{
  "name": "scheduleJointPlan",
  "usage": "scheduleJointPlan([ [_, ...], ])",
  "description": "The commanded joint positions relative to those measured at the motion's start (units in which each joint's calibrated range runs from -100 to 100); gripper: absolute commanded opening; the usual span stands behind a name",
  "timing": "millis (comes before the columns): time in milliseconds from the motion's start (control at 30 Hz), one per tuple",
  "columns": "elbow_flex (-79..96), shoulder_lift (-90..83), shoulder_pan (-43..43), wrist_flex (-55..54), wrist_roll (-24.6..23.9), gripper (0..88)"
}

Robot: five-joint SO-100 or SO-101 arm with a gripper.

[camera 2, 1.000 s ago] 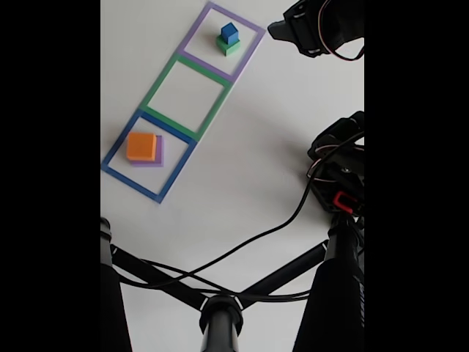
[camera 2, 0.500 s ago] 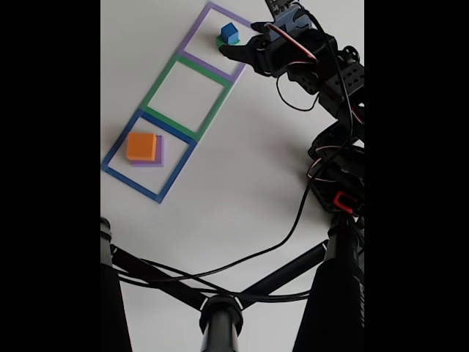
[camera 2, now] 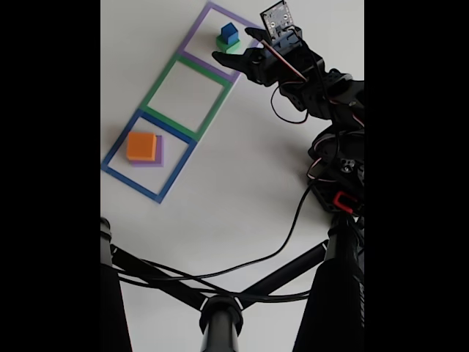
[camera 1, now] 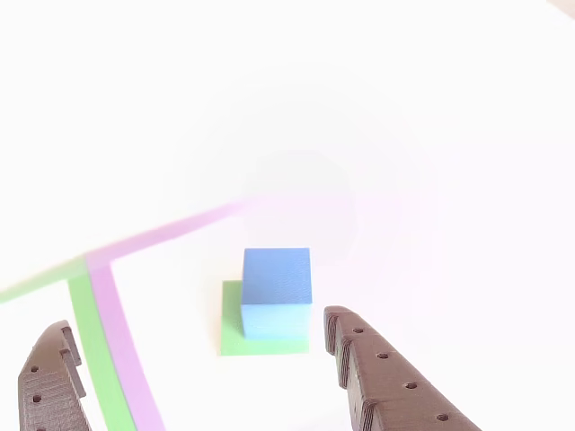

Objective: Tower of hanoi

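**Arm swung in over the purple outline, fingers spread either side of the blue cube**

Since the earlier frame the arm [camera 2: 322, 92] dropped from the top corner of the fixed view and reached toward the far square. The blocks didn't shift.

Largest first: the pale-purple slab [camera 2: 159, 152] lay flat on the desk [camera 2: 242, 191] inside the blue outline [camera 2: 117, 173], with the orange cube [camera 2: 141, 146] on top, offset toward one corner. The green outline [camera 2: 163, 116] between was bare. The green cube [camera 1: 231, 316] sat inside the purple outline [camera 1: 126, 359], with the blue cube [camera 1: 275, 292] stacked on it.

The gripper [camera 1: 202, 377] was wide apart, holding nothing; one of the fingers [camera 1: 386, 382] showed just short of the stack.

Handling, my read: plain rigid matte blocks, likely light, decent friction, not fragile. Blue cube is small, so pinch its two opposite vertical faces, above the green top, or the lower block may get dragged.
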Motion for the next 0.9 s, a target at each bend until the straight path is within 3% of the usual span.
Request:
scheduleJointPlan([
  [0, -1.2, 0.8, 1.3, -2.6, 0.0, 32.7],
  [867, -10.8, 26.0, 4.0, -23.6, 0.0, 28.2],
])
